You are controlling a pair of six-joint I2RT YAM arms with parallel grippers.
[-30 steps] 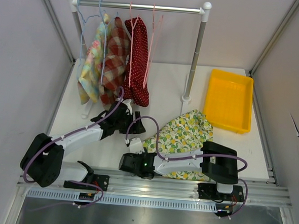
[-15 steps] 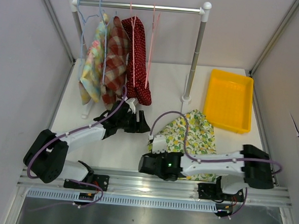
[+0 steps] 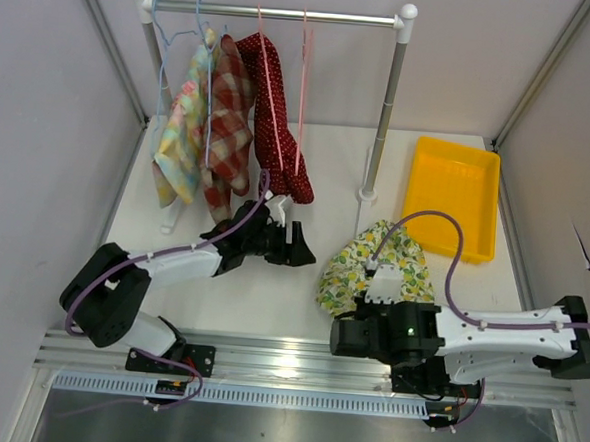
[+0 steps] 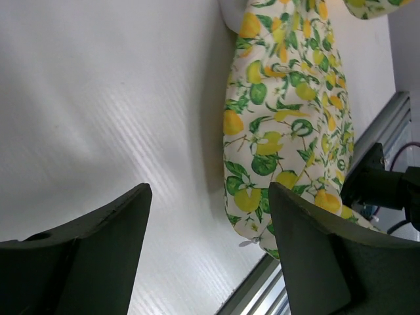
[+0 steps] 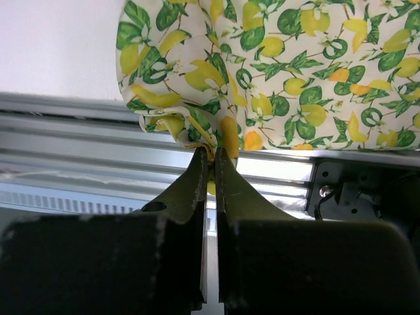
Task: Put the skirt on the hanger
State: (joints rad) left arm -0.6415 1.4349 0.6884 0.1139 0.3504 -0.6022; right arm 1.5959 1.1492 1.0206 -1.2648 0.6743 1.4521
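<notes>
The lemon-print skirt (image 3: 383, 258) lies bunched on the white table, right of centre near the front edge. My right gripper (image 3: 376, 276) reaches into its near hem and is shut on a fold of the fabric (image 5: 216, 134), pinched at the fingertips (image 5: 210, 156). My left gripper (image 3: 299, 247) hovers open to the skirt's left, under the hanging clothes. In the left wrist view the skirt (image 4: 282, 118) lies ahead of my open left gripper (image 4: 209, 220), untouched. A pink hanger (image 3: 304, 81) hangs on the rail beside the clothes.
A rack (image 3: 278, 13) holds a pastel plaid (image 3: 183, 124), a red plaid (image 3: 226, 117) and a red dotted garment (image 3: 277, 110) on blue and pink hangers. Its right post (image 3: 386, 111) stands behind the skirt. A yellow tray (image 3: 452, 196) sits at the back right. The metal rail (image 5: 79, 131) borders the front.
The right arm swung right and its gripper shut on the skirt's hem, bunching the cloth. The left gripper slid right, staying open. The hanging clothes swung to the right.
</notes>
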